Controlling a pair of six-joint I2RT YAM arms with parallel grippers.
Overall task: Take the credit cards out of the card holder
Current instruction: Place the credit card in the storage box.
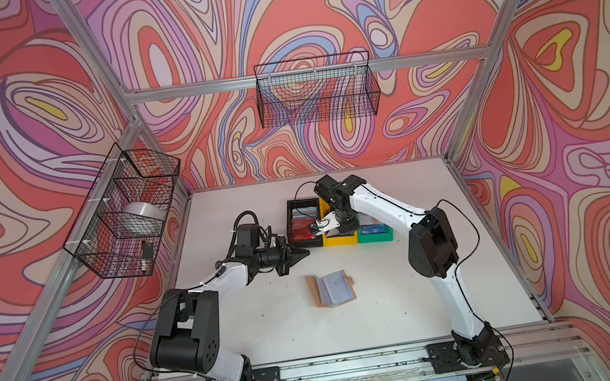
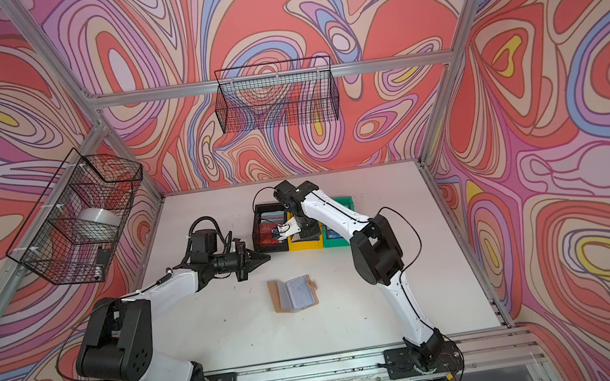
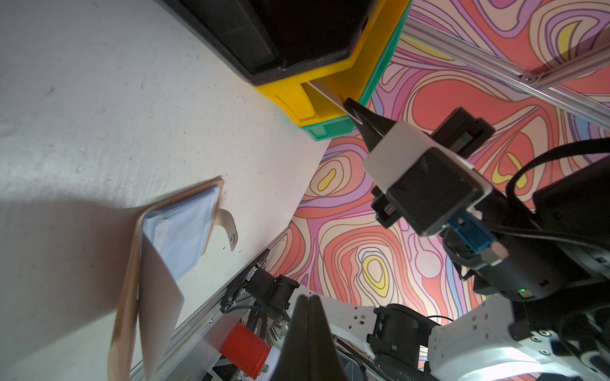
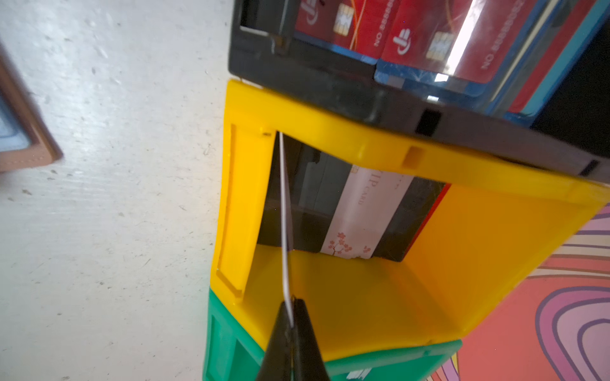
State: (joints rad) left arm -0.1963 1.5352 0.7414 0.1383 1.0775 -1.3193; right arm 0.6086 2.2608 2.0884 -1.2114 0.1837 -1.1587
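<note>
The tan card holder point(image 1: 332, 288) point(image 2: 295, 295) lies open on the white table, its clear bluish sleeves point(image 3: 185, 227) facing up and its snap tab off to one side. My right gripper point(image 4: 292, 306) point(image 1: 315, 231) is shut on a thin white credit card point(image 4: 284, 214), seen edge-on. It holds that card at the mouth of the yellow bin point(image 4: 429, 264). Another white credit card point(image 4: 359, 214) and dark ones lie inside that bin. My left gripper point(image 3: 308, 298) point(image 1: 305, 254) is shut with nothing in it, above the table, back left of the holder and close to the black bin.
A black bin point(image 1: 290, 206) holds red and blue cards point(image 4: 429, 39). The yellow bin point(image 1: 340, 240) and a green bin point(image 1: 376, 235) stand in a row beside it at mid-table. Wire baskets hang on the back wall point(image 1: 316, 90) and left wall point(image 1: 126, 211).
</note>
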